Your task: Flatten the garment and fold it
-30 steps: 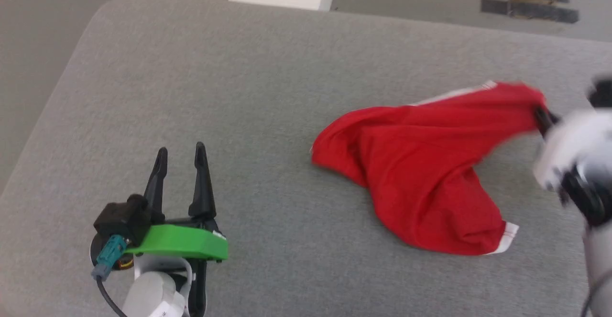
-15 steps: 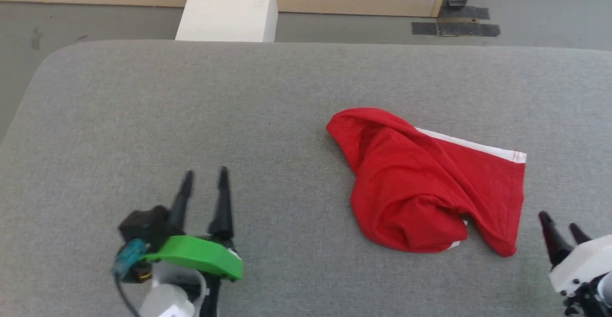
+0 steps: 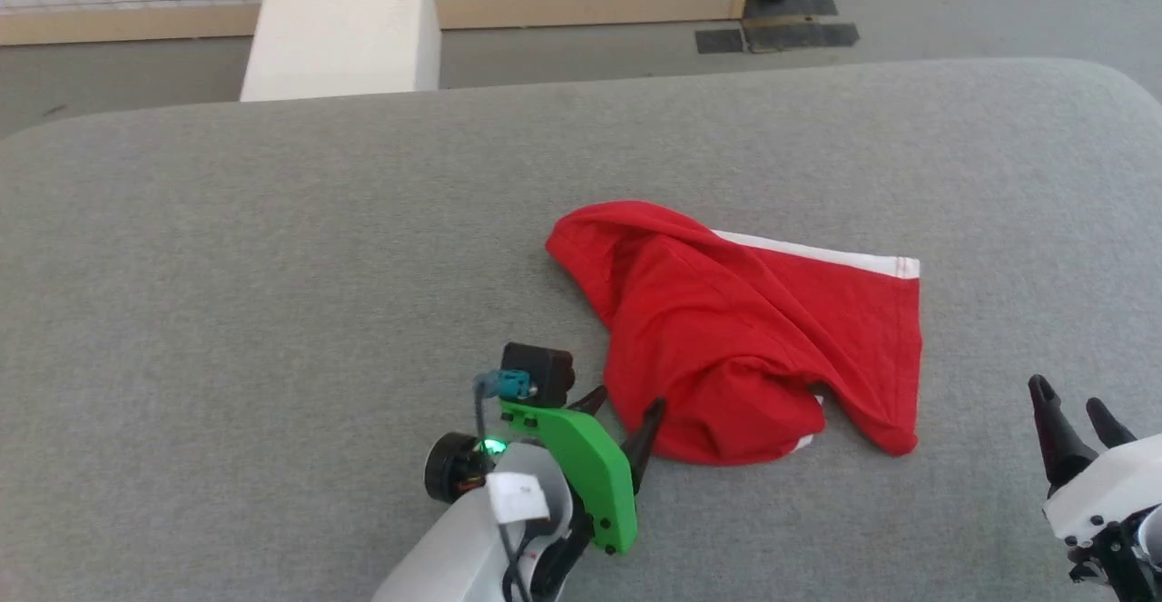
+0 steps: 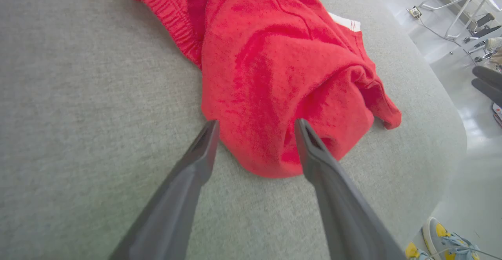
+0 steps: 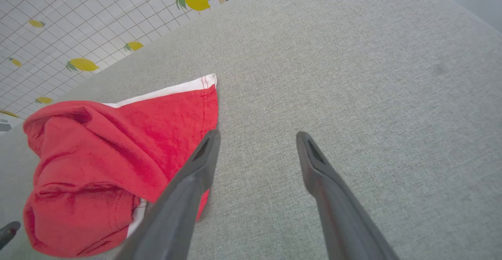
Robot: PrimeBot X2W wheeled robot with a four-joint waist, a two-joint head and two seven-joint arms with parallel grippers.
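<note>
Garment (image 3: 753,339) crumpled on table (image 3: 272,266). Left gripper (image 3: 626,407) gaping, empty, at its near bulge; right gripper (image 3: 1067,395) gaping, clear of it. Left wrist view adds a shoe (image 4: 439,234).

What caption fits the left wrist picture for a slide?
Open left gripper poised around a bulge of the crumpled red garment on grey padding.

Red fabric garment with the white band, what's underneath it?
The bright red garment lies bunched on the grey fabric-covered table; a white band sliver peeks from under its near fold. Anything beneath the folds is covered.
</note>
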